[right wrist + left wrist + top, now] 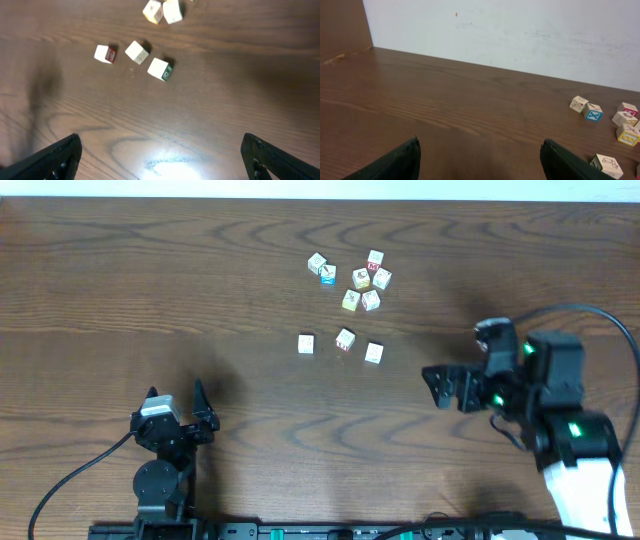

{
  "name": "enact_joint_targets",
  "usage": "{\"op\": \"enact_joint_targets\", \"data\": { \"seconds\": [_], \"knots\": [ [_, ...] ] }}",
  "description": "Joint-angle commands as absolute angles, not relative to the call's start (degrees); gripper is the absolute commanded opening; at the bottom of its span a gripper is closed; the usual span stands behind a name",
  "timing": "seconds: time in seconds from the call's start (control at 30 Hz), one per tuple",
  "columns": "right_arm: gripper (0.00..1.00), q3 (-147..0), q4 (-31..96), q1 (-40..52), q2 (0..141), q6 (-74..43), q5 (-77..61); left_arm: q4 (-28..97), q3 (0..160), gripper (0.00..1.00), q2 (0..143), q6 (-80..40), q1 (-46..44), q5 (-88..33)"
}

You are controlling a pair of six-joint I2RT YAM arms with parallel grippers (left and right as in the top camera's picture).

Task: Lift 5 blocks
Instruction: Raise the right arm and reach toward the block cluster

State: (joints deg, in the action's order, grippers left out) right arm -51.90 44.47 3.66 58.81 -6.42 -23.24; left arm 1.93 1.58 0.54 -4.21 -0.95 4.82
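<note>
Well, nothing is being held at the moment. The little blocks (345, 339) all sit on the brown wooden table (120, 280), out past both arms. Three of them lie loose in a rough row on the side nearest the arms, each apart from the others. A tighter bunch sits just beyond, toward the far edge, with a blue-faced cube (328, 274) at its left side. The left gripper (175, 392) is near the front edge, well apart from the blocks, its fingers spread wide with only bare table between them. The right gripper (462, 360) is over on the right, pointing toward the loose row. Its fingers are also spread wide and empty, high above the table and well away from the closest block.
</note>
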Motion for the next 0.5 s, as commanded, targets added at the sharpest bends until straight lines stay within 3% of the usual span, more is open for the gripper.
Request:
{"op": "enact_joint_targets", "data": {
  "seconds": [0.0,0.47],
  "knots": [
    [0.99,-55.55,41.93,6.94,64.88,-8.32,-22.52,3.79,0.23,0.77,0.23,-3.44,-0.71,4.93],
    [0.99,-72.18,40.86,22.11,85.41,-4.75,2.07,3.81,0.23,0.77,0.23,-3.44,-0.71,4.93]
  ]
}}
